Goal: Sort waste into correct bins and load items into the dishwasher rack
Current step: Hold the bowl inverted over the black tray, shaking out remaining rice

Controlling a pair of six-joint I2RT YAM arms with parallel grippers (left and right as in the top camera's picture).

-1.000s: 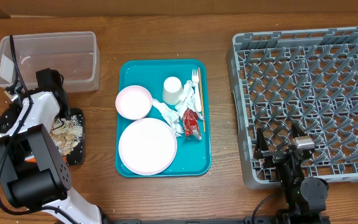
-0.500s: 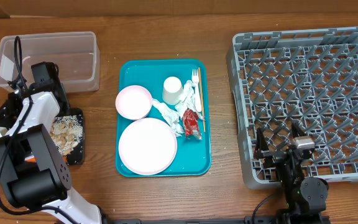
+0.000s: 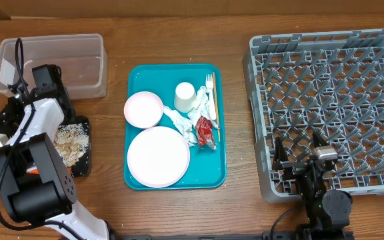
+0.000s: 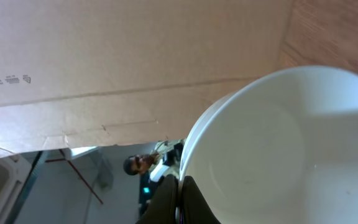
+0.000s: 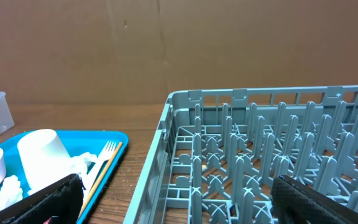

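1 small white bowl [image 4: 278,149], rim pinched in clenched left pincer [image 4: 180,190].
Tipped steeply, probably for emptying; right pincer [image 3: 301,152] released, holding nothing.

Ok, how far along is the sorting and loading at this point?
Early. Done: food scraps lie in the black tray. In hand: the left gripper is shut on a white bowl at its rim. Left: the dishwasher rack holds nothing; plate, second bowl, cup, fork, stick, napkins and red wrapper sit on the teal tray. The right gripper is open by the rack.
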